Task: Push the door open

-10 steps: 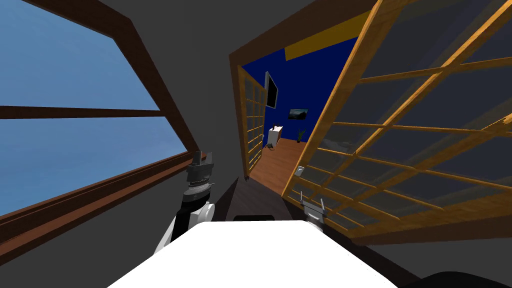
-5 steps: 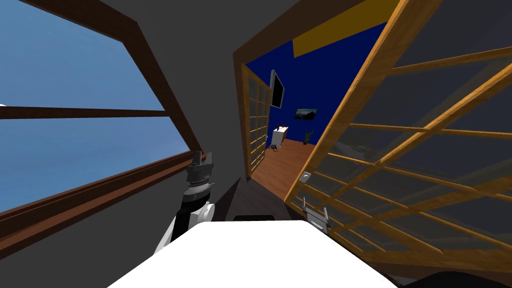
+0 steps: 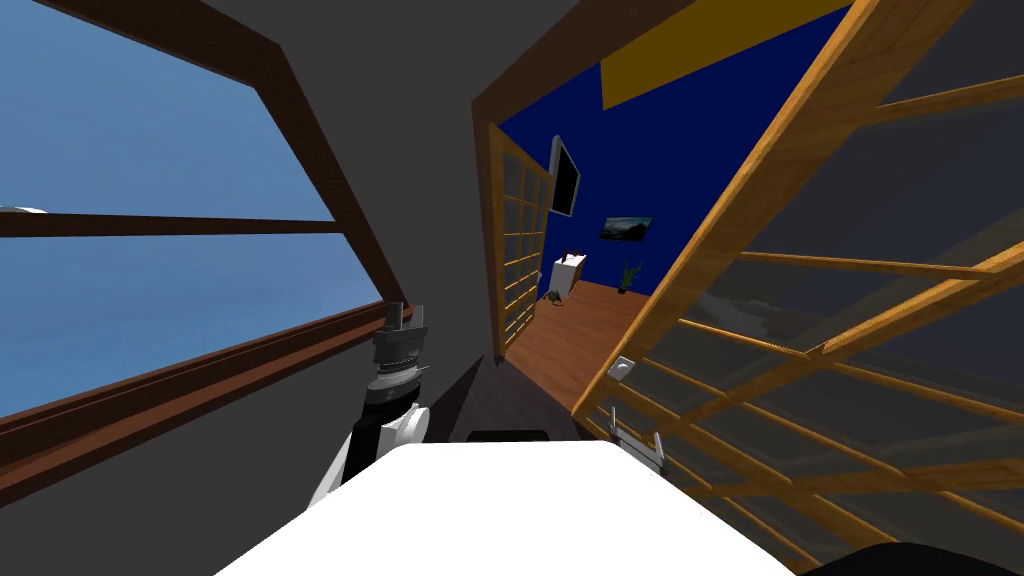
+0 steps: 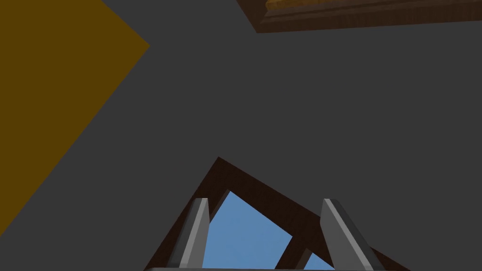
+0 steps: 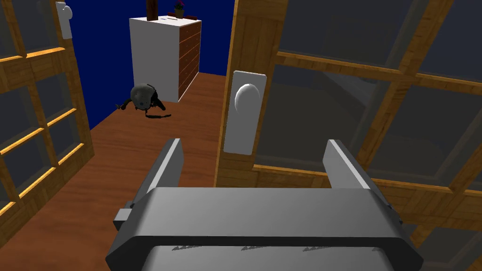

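A double door of light wood frames and dark glass panes stands partly open. Its right leaf [image 3: 800, 330] fills the right of the head view, and its white handle plate with a round knob [image 5: 245, 106] lies just beyond my right gripper [image 5: 256, 160]. That gripper [image 3: 636, 442] is open, holds nothing, and hovers low by the leaf's free edge; I cannot tell if it touches. The left leaf [image 3: 515, 250] is swung inward. My left gripper [image 3: 403, 318] is raised beside the window wall, open and empty [image 4: 266, 226].
Through the gap lies a brown wood floor [image 5: 122, 160] in a blue-walled room. A white dresser [image 5: 162, 56] stands at the back with a small dark object [image 5: 143, 99] on the floor before it. A large window [image 3: 150, 250] is at my left.
The right leaf has swung further open toward me. The right leaf looms larger and its handle plate sits nearer my right gripper, which shifted slightly right. The left arm kept its pose.
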